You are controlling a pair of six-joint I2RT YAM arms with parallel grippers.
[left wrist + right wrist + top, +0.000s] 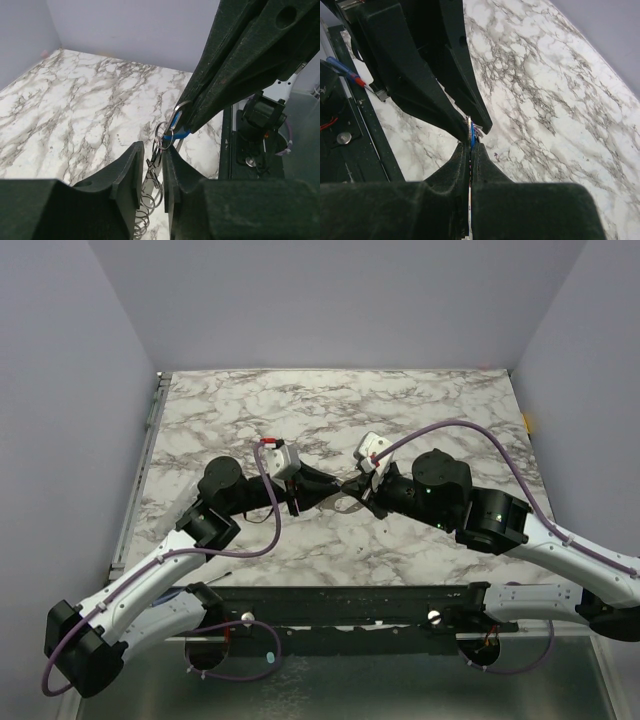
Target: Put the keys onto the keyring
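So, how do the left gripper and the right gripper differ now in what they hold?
The left gripper is closing on the keyring, a narrow gap between its fingers; the right gripper is shut tight on the blue key. Both meet tip to tip above the table.

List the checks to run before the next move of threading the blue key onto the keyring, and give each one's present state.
1. Right gripper shut on the blue key: ok.
2. Left gripper shut on the keyring: not yet, still closing, metal sits between its fingers.
3. Blue key meets the keyring: ok, seen in the left wrist view.
4. Key threaded onto the ring: cannot tell.
5. Room between the two grippers' tips: not ok, they crowd tip to tip.
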